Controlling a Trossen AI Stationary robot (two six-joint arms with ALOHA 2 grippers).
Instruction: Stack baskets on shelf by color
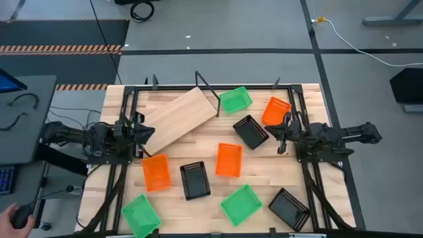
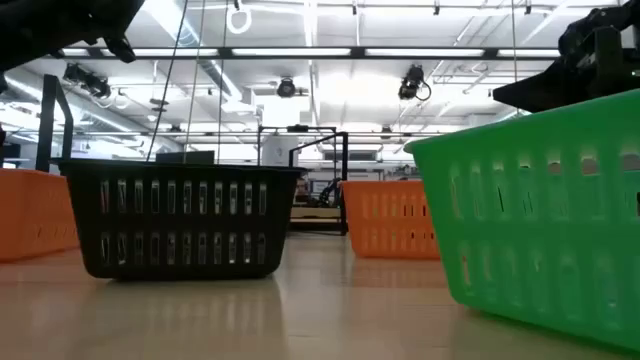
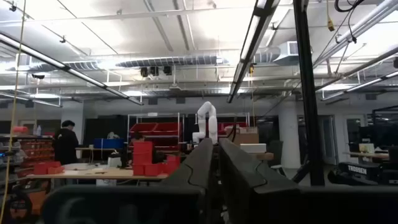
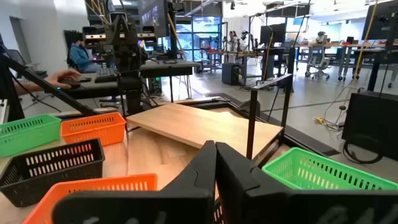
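The light wood shelf (image 1: 178, 118) stands askew on the table's far left part, with a black rail (image 1: 208, 91) at its far end; in the right wrist view the shelf (image 4: 205, 127) is raised on thin black legs. Baskets lie scattered singly on the tabletop: green ones (image 1: 235, 100) (image 1: 240, 204) (image 1: 141, 215), orange ones (image 1: 276, 110) (image 1: 229, 160) (image 1: 156, 172), black ones (image 1: 250, 131) (image 1: 195, 180) (image 1: 289, 209). My left gripper (image 1: 142, 132) hovers shut at the shelf's left end. My right gripper (image 1: 281, 135) hovers shut beside the far orange and black baskets.
Black frame rails (image 1: 125, 119) (image 1: 305, 112) run along the table's left and right sides. The low view shows a black basket (image 2: 180, 220), a green one (image 2: 540, 220) close by and an orange one (image 2: 390, 215) behind. A person's hand (image 1: 13, 215) is off the table at near left.
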